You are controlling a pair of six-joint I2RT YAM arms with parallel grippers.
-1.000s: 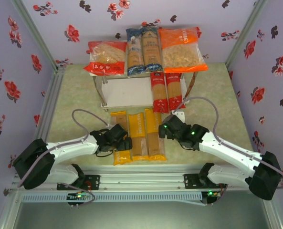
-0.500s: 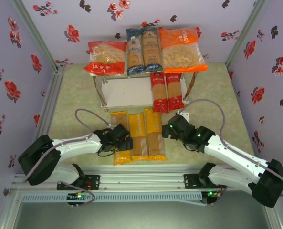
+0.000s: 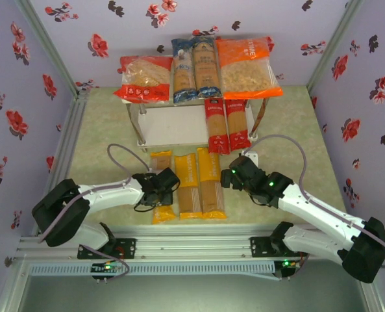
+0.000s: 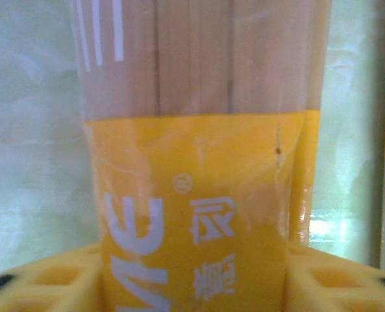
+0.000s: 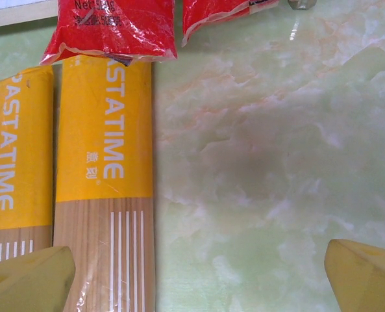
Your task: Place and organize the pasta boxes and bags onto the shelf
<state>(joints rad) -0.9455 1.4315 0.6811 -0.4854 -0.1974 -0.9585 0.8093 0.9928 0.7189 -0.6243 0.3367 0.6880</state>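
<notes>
Three yellow-orange spaghetti packs lie side by side on the table in front of the shelf (image 3: pixel 173 127). My left gripper (image 3: pixel 165 187) (image 4: pixel 195 263) is closing on the leftmost yellow pack (image 3: pixel 160 161) (image 4: pixel 198 182), a finger pressing each long side. My right gripper (image 3: pixel 230 177) (image 5: pixel 192 286) is open over bare table just right of the rightmost yellow pack (image 3: pixel 210 182) (image 5: pixel 104 162); its left finger (image 5: pixel 23 279) is at that pack's right edge. Two red packs (image 3: pixel 226 125) (image 5: pixel 111 26) lie at the lower tier's right end. The top tier holds the red-ended bag (image 3: pixel 145 78), two blue packs (image 3: pixel 194 68) and the orange bag (image 3: pixel 247 66).
Floral walls enclose the green marble table (image 3: pixel 101 130) on three sides. A thin shelf leg (image 3: pixel 262 114) stands right of the red packs. Grey cables loop above both arms. The lower board's left and middle part is bare.
My left gripper has lowered and is closing on the leftmost yellow pack, whose near end has swung slightly left. My right gripper shifted slightly right and has since held still.
</notes>
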